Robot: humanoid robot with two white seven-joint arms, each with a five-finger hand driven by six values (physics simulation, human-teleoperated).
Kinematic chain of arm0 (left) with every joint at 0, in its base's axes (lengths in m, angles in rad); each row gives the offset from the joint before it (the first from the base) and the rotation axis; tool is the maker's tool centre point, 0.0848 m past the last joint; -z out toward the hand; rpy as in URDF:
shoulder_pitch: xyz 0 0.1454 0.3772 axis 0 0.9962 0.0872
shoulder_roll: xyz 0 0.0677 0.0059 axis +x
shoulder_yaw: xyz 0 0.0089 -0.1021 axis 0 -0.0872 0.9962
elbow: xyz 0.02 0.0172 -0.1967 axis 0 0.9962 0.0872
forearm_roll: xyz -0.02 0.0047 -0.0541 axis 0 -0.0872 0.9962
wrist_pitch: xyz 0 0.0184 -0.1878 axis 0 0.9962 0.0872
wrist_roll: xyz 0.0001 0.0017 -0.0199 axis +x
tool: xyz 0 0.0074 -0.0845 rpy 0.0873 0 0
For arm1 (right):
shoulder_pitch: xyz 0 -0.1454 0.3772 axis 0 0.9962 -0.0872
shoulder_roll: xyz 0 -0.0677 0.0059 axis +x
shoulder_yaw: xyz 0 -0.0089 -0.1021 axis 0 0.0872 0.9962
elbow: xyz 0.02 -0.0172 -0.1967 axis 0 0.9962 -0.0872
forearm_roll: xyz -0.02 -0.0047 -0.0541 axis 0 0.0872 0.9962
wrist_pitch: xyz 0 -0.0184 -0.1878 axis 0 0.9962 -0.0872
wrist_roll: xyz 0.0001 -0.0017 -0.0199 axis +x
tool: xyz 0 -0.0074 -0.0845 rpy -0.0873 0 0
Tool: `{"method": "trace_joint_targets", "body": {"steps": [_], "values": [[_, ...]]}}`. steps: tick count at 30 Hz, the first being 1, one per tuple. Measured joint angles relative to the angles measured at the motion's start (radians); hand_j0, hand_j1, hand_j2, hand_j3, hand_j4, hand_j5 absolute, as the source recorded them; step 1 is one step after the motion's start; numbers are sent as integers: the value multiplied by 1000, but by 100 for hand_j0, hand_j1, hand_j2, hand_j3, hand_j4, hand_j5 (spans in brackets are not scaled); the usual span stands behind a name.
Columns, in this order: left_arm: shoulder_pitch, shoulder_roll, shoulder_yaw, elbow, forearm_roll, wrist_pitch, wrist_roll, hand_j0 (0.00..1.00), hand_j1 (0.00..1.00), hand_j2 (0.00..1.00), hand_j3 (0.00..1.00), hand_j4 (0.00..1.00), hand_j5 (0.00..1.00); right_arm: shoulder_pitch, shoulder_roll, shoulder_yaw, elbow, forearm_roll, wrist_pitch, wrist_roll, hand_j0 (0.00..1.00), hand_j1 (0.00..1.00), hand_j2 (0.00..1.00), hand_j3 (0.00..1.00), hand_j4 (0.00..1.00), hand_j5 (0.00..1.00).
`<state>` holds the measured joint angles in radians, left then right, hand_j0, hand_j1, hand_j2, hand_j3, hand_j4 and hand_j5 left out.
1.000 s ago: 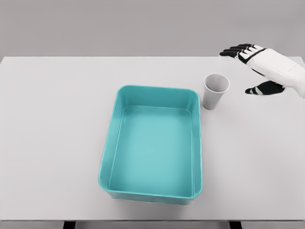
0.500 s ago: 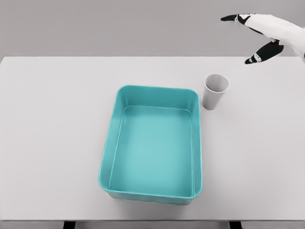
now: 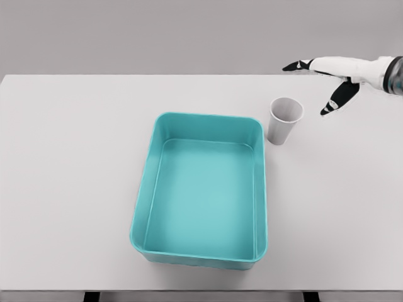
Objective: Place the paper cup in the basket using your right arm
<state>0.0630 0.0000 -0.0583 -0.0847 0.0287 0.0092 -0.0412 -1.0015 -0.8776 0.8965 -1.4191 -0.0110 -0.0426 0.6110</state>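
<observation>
Right hand (image 3: pixel 332 74): since half a second ago I see it lower and flatter, fingers spread, holding nothing, near surface's far right corner. Paper cup (image 3: pixel 284 121): unmoved, upright, just beside basket's far right corner, apart from hand. Basket (image 3: pixel 146 189): teal, mid-surface. Surface (image 3: pixel 69 163): pale grey, open room left and right. Grey wall behind.

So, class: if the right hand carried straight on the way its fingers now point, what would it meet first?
Probably nothing: the right hand, fingers spread, points left along the table's far edge, apparently passing behind the paper cup. Depth is unclear.
</observation>
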Motion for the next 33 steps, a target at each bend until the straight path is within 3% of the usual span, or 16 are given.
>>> {"method": "trace_joint_targets", "body": {"steps": [5,15,33], "values": [[0,0,0,0,0,0,0,100,100,100,100,100,100,-51,43,98,62,-1,-1,0,100,100,100,100,100,100],[0,0,0,0,0,0,0,100,100,100,100,100,100,-98,56,233,74,-1,-5,0,100,100,100,100,100,100],[0,0,0,0,0,0,0,100,100,100,100,100,100,-121,69,264,50,17,-78,0,100,100,100,100,100,100]]}}
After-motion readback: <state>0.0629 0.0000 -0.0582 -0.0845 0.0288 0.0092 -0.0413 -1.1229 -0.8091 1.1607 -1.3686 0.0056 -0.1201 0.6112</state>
